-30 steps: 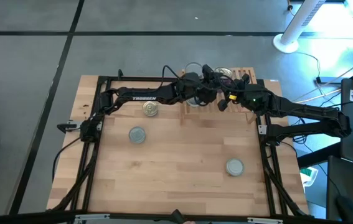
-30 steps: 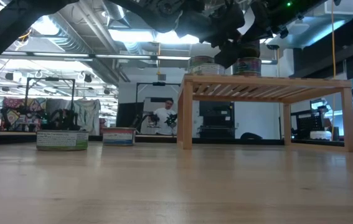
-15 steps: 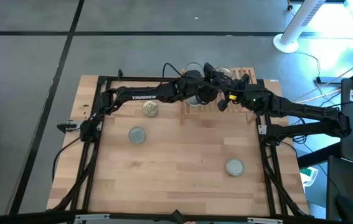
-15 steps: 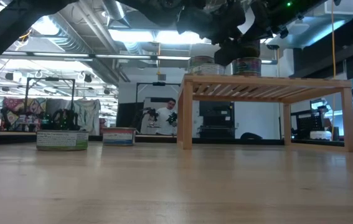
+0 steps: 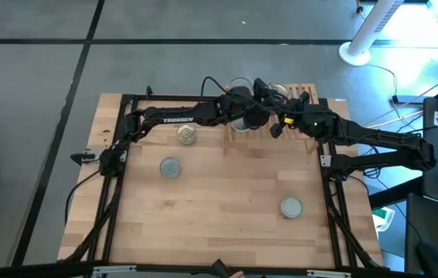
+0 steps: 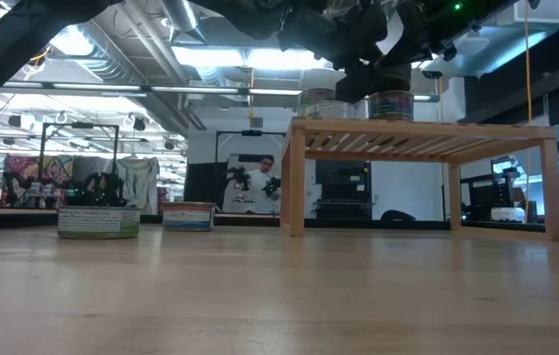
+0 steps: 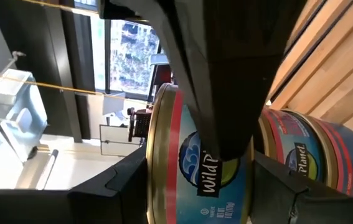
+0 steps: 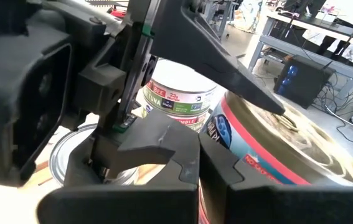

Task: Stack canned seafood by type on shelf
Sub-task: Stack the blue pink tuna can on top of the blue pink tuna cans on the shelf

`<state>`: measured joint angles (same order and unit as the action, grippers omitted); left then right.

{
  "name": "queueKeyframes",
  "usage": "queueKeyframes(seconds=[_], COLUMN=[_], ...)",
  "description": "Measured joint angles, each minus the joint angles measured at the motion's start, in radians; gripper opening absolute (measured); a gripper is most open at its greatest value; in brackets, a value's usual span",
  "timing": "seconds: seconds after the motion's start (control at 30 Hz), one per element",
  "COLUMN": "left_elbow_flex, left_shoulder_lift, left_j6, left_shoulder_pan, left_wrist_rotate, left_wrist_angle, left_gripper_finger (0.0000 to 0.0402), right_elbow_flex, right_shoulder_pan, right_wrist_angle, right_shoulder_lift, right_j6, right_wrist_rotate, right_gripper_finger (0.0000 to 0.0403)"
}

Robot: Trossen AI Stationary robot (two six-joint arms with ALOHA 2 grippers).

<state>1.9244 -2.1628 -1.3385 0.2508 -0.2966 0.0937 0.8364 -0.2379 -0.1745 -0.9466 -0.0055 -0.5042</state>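
Crowding worries me: my left gripper (image 5: pixel 259 102) holds a Wild Planet can (image 7: pixel 195 162) over the shelf (image 6: pixel 427 138) at upper centre; the closed right gripper (image 5: pixel 278 127) could knock neighbouring cans (image 8: pixel 179 96) off.

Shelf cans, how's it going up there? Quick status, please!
Left gripper clamped on a blue Wild Planet can over the shelf. Right gripper shut, empty, alongside. Three cans wait on the table. Nothing blocking.

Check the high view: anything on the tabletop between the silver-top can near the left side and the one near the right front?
Nothing. In the high view the planks between the left silver-top can and the right silver-top can are bare; the gold-top can sits off that line, toward the shelf.
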Motion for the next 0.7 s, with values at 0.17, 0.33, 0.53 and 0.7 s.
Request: queueKeyframes(seconds=[0.17, 0.33, 0.53, 0.7], left_elbow_flex=[0.0, 0.0, 0.001, 0.001], left_shoulder_lift=[0.0, 0.0, 0.0, 0.0], left_j6=[0.005, -0.004, 0.01, -0.008], left_shoulder_pan=[0.0, 0.0, -0.005, -0.01], left_wrist_rotate=[0.0, 0.001, -0.005, -0.011], left_wrist_angle=[-0.001, -0.003, -0.003, -0.003], left_gripper_finger=[0.0208, 0.0208, 0.0208, 0.0208], right_elbow_flex=[0.0, 0.0, 0.0, 0.0], right_shoulder_pan=[0.0, 0.0, 0.0, 0.0], right_wrist_angle=[0.0, 0.0, 0.0, 0.0], right_shoulder_lift=[0.0, 0.0, 0.0, 0.0], right_j6=[0.0, 0.0, 0.0, 0.0], right_wrist_rotate=[0.0, 0.0, 0.0, 0.0], right_gripper_finger=[0.0005, 0.0005, 0.0005, 0.0005])
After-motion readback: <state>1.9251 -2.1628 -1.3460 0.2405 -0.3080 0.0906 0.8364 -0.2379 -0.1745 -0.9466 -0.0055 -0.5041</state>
